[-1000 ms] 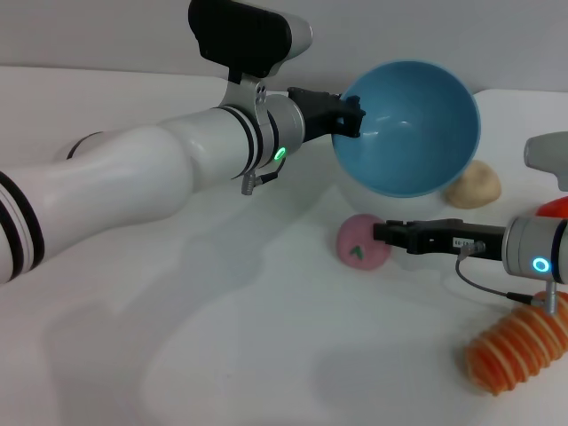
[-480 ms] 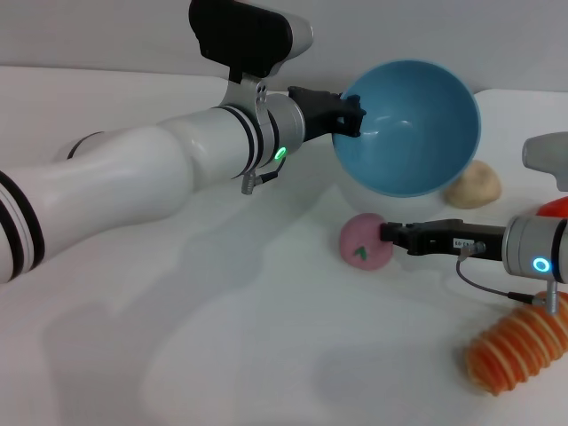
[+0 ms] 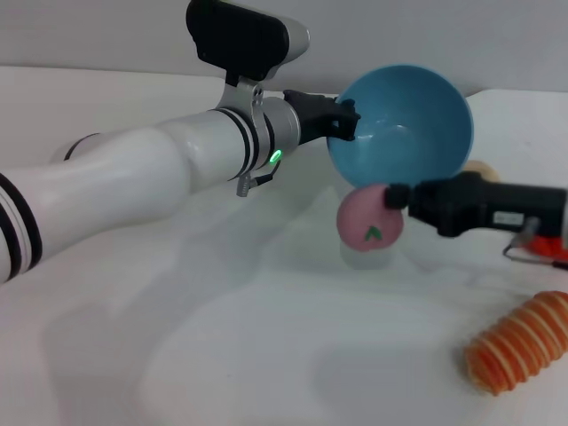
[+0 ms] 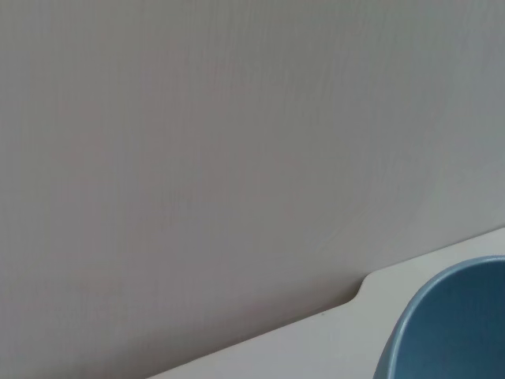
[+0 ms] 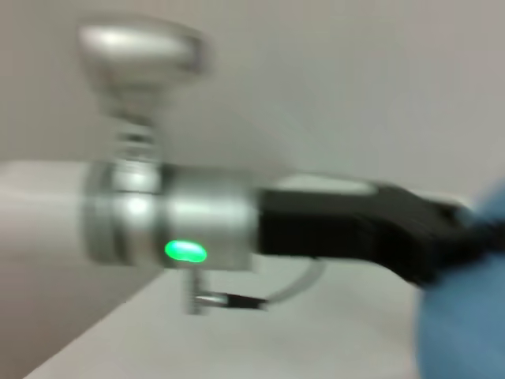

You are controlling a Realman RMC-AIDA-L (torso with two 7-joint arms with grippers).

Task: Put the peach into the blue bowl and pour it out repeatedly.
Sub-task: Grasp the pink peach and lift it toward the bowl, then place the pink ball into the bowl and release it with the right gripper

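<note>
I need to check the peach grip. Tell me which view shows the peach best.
The head view: the peach shows whole, lifted off the table at the right gripper below the bowl. Neither wrist view shows it.

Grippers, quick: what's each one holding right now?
Left gripper: shut on the blue bowl rim, bowl held tilted off the table.
Right gripper: shut on the peach, lifted just below the bowl.

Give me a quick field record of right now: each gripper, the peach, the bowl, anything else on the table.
left gripper: jaws shut on the blue bowl rim, bowl held tilted above the table
right gripper: jaws shut on the peach, lifted off the table
peach position: just below the bowl's lower rim, not inside
bowl contents: empty
other items: orange ribbed toy; beige lumpy ball behind the right gripper
</note>
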